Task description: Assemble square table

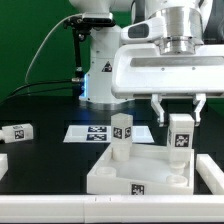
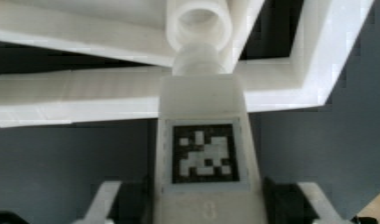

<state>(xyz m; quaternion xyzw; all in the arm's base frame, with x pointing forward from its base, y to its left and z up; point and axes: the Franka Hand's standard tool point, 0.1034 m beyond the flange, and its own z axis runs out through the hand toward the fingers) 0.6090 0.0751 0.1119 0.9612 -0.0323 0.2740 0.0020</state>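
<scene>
End effector [image 1: 179,115] clasps leg [image 1: 180,135] upright, long axis vertical, at tabletop [image 1: 110,178] corner

Green backdrop [image 1: 22,30] behind a black table [image 1: 45,108], the marker board [image 1: 82,133] flat on it.

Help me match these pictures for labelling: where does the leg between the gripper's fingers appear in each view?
Exterior view: the leg hangs under the gripper at the exterior view's right, over the tabletop.
Wrist view: the leg fills the middle, tag facing the camera.
Shared landmark: the white tabletop.
</scene>
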